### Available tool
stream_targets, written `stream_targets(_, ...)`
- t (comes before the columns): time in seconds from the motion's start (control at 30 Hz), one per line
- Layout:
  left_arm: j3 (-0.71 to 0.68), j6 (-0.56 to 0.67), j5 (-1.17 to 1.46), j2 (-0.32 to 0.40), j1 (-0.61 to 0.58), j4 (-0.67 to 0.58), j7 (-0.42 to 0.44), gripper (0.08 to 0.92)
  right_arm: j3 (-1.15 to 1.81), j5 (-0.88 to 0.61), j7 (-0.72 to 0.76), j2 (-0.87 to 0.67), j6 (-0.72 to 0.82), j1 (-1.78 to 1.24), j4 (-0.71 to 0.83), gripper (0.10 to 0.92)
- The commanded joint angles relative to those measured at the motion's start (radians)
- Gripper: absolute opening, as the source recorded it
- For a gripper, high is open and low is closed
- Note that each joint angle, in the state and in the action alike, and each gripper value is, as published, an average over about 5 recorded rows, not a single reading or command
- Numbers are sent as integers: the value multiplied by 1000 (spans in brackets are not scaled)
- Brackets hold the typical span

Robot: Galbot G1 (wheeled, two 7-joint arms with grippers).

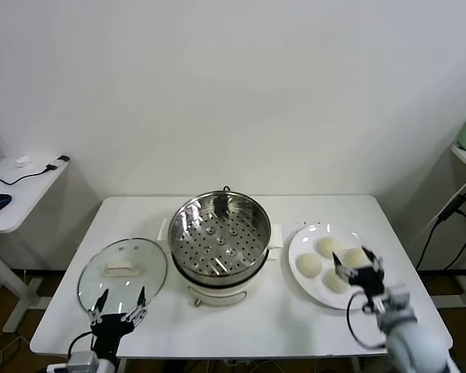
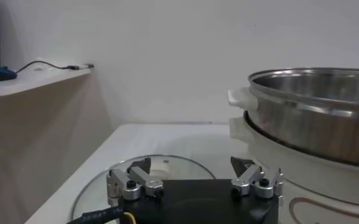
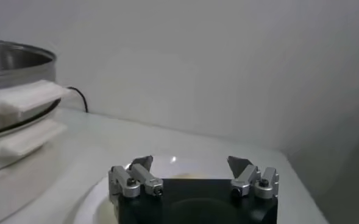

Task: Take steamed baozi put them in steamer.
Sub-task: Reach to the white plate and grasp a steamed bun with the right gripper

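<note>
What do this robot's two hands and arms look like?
Both are alike: the left hand and the right hand each have a black block body carrying two silver metal finger mounts with dark angled tips. A black cable loops beside each wrist, and the right arm has a rounded grey-white shell.

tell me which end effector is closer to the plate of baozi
Right. The right end effector hovers open over the plate of baozi; the left end effector sits across the steamer, by the glass lid.
</note>
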State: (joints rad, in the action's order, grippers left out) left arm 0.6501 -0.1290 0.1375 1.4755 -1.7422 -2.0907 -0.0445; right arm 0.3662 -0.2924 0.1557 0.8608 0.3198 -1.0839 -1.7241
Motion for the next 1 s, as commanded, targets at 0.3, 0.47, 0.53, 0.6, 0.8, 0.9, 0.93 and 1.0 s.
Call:
stream_targets(0.3, -3, 18, -10, -4, 7, 35, 0, 823, -1166, 268, 1055, -442, -362, 1182, 524, 823)
stream_targets(0.47, 0, 31, -16, -6, 9, 52, 0, 823, -1532, 249, 1143, -333, -394, 1485, 670, 823)
stream_targets(0.53, -1, 31, -17, -5, 12, 57, 0, 823, -1624, 206, 1133, -275, -369, 1536, 700, 823)
stream_targets(0.6, -1, 31, -18, -3, 16, 60, 0, 823, -1690, 165, 1111, -216, -336, 1564, 724, 823)
stream_targets(0.8, 3, 31, -20, -4, 24, 69, 0, 823, -1714, 122, 1022, -55, -261, 1510, 822, 823)
stream_targets(0.9, 5, 31, -21, -3, 25, 72, 1, 823, -1676, 113, 992, -7, -235, 1454, 863, 823)
stream_targets(0.93, 5, 31, -21, -3, 25, 74, 1, 823, -1663, 111, 985, 4, -230, 1436, 875, 823)
stream_targets(1.0, 5, 31, -22, -2, 28, 78, 1, 823, -1628, 114, 965, 28, -226, 1394, 905, 823)
